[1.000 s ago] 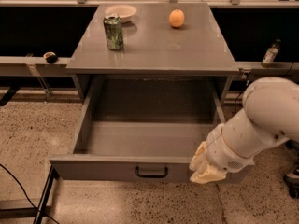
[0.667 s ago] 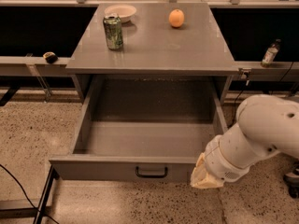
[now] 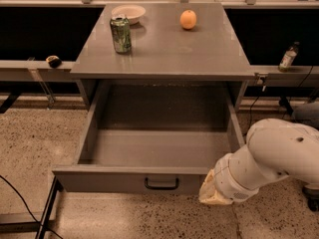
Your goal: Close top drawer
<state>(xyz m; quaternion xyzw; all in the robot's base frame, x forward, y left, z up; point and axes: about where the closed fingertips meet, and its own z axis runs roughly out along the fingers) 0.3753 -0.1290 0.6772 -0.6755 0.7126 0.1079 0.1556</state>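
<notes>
The top drawer [image 3: 124,180] is a wide grey metal box tray, pulled fully out of the cabinet and empty inside. Its flat front panel faces me, with a small dark handle [image 3: 161,184] at the centre. My gripper [image 3: 213,194] is at the end of the white arm [image 3: 271,158], low at the right end of the drawer's front panel, touching or just in front of its corner. Only its pale tip shows.
On the grey cabinet top [image 3: 164,46] stand a green can [image 3: 121,34], a white bowl [image 3: 128,12] and an orange [image 3: 188,19]. A bottle [image 3: 287,57] sits on the right rail. A dark cable [image 3: 20,198] lies on the speckled floor at left.
My arm has dropped; the gripper now sits lower at the front panel's right corner. The drawer has not visibly moved.
</notes>
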